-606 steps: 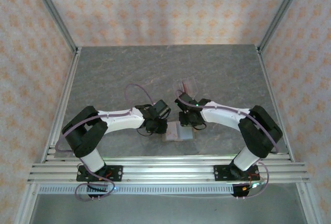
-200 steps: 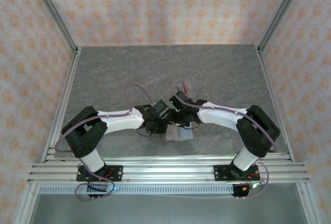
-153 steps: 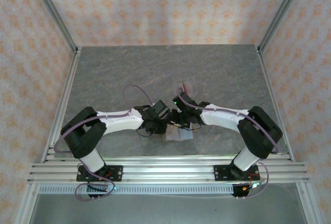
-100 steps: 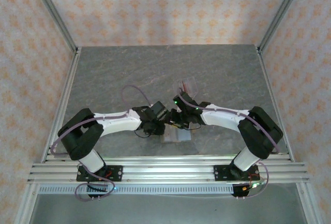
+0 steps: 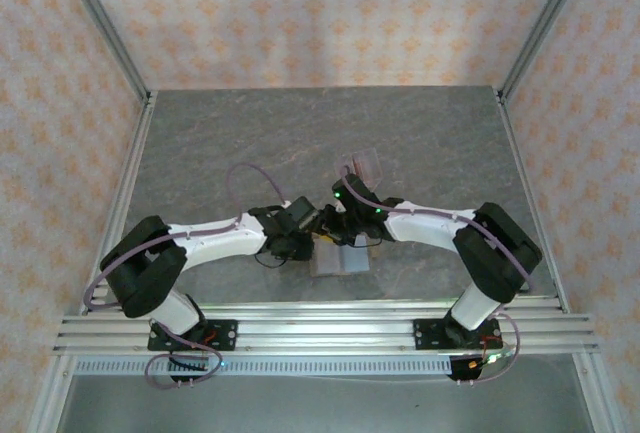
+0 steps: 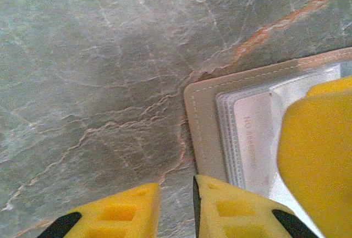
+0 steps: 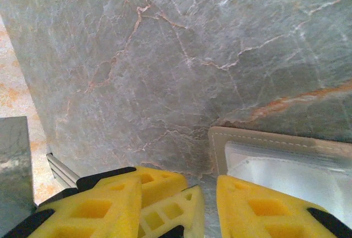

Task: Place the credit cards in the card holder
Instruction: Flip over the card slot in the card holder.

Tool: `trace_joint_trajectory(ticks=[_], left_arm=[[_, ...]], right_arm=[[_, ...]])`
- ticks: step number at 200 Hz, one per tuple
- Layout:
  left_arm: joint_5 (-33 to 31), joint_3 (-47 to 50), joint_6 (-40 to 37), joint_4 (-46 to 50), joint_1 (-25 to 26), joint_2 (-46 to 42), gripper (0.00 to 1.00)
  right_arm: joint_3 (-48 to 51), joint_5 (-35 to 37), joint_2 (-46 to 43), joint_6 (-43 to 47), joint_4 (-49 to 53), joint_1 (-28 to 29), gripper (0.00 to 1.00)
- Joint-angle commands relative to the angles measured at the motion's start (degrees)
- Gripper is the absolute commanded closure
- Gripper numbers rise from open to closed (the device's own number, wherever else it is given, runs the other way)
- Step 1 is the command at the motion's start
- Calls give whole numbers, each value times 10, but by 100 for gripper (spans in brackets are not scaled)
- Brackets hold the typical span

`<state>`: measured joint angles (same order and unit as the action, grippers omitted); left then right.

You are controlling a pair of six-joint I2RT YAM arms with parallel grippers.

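Observation:
The card holder lies open near the table's front edge, with a tan stitched rim and clear pale pockets. A pale sheet with faint reddish print sits under the pockets; I cannot tell whether it is one of the credit cards. My left gripper hovers at the holder's left rim, its jaws a narrow gap apart over bare table and holding nothing. My right gripper stands open wider beside it. One right finger is over the pockets, and a left finger pokes between the right jaws.
A clear plastic rack stands just beyond the right wrist. Aluminium frame rails run along the table's sides and front. The grey marble tabletop stretches away behind the arms. Patterned walls close in the cell.
The right gripper has swung left to meet the left gripper over the holder's far edge. The left arm has drawn back a little to the left. Both pairs of jaws have parted a little.

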<state>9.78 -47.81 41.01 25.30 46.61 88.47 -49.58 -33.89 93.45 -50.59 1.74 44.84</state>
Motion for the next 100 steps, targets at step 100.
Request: trace_joint_trajectory(ticks=[100], left_arm=[[-43,73,-9,84,-20,-178,43]], right_arm=[[-140,157,-38,125,237,-26,55]])
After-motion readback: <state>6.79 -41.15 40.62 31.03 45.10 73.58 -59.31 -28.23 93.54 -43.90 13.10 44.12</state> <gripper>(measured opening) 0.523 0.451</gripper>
